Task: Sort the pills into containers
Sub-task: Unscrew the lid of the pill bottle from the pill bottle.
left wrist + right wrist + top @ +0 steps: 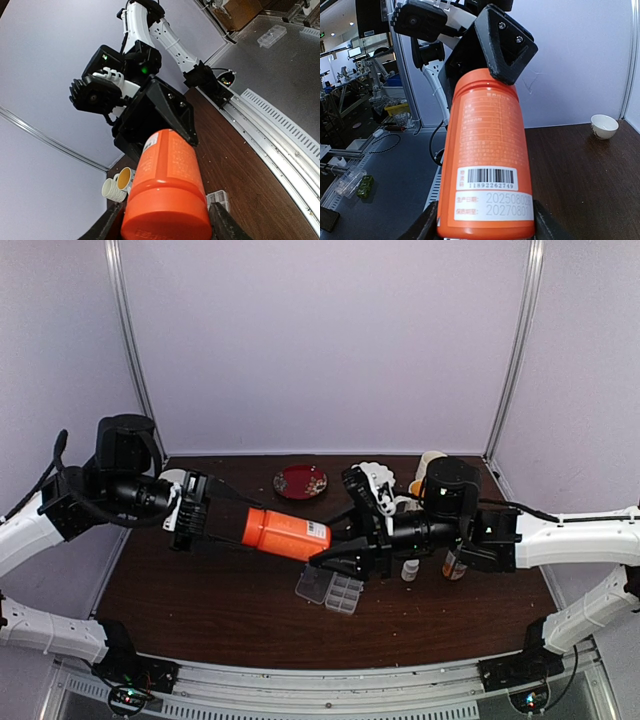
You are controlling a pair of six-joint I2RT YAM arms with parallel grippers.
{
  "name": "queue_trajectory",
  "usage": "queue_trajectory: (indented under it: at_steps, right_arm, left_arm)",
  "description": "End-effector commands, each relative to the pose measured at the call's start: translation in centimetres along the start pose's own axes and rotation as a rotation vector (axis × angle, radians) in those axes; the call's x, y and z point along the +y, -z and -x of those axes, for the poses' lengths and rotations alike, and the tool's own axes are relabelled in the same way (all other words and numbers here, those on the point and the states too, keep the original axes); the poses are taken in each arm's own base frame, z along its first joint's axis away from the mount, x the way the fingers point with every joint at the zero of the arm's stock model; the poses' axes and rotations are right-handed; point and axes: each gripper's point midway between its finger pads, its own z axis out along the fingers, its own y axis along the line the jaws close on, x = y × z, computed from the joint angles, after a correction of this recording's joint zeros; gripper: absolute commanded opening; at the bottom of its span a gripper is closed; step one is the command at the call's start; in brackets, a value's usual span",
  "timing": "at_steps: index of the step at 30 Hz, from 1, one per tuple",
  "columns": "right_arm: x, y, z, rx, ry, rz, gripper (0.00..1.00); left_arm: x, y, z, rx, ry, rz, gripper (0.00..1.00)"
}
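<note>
One orange bottle (285, 533) clamped by left end effector (245, 525) and right end effector (335, 540), dark table (200, 610), lilac walls (320, 340)

The flat, clear plastic rectangular pill box (331, 591) lies slightly askew near the middle of the dark brown table (200, 610), its lid seemingly swung open left of two rows of small cells (346, 596); any pills are too tiny to discern.

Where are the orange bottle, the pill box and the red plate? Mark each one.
orange bottle (285, 533): top external view, middle of its side.
pill box (315, 585): top external view, its left half.
red plate (300, 481): top external view, its centre.
</note>
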Motion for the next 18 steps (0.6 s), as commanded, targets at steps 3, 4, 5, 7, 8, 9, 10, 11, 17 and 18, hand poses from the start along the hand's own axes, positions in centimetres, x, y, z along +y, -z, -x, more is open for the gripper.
queue_trajectory:
  at_steps: [3,4,5,7,8,9,10,11,17,18]
  right_arm:
    - [-1.3,0.4,1.5,-0.012,0.121,-0.081,0.0]
    - [-1.7,0.5,1.4,0.001,0.151,-0.11,0.0]
    - [-2.0,0.7,1.2,0.015,0.188,-0.133,0.0]
    - [-2.8,1.2,1.0,0.04,0.268,-0.188,0.0]
    - [-3.2,1.5,1.0,0.051,0.305,-0.217,0.0]
    - [-3.7,1.7,1.0,0.061,0.338,-0.248,0.0]
    - [-4.0,2.0,1.0,0.069,0.363,-0.275,0.0]
    - [-4.5,2.2,1.0,0.075,0.39,-0.306,0.0]
    - [-6.6,3.9,1.4,0.034,0.443,-0.475,0.0]
    - [-7.0,4.4,1.4,0.024,0.44,-0.514,0.0]
  left_arm:
    - [2.6,-0.6,1.5,-0.083,0.171,0.052,0.32]
    - [2.8,-0.7,1.7,-0.096,0.213,0.051,0.25]
    - [3.2,-0.9,1.9,-0.107,0.261,0.053,0.2]
    - [3.9,-0.8,2.3,-0.123,0.373,0.063,0.12]
    - [4.5,-0.7,2.6,-0.132,0.436,0.08,0.1]
    - [5.3,-0.5,2.6,-0.137,0.517,0.117,0.08]
    - [6.2,-0.3,2.5,-0.137,0.596,0.157,0.06]
    - [6.8,0.0,2.5,-0.136,0.676,0.189,0.03]
    - [9.6,1.9,0.1,-0.079,1.113,0.408,0.0]
    - [9.9,2.0,-0.2,-0.099,1.232,0.423,0.0]
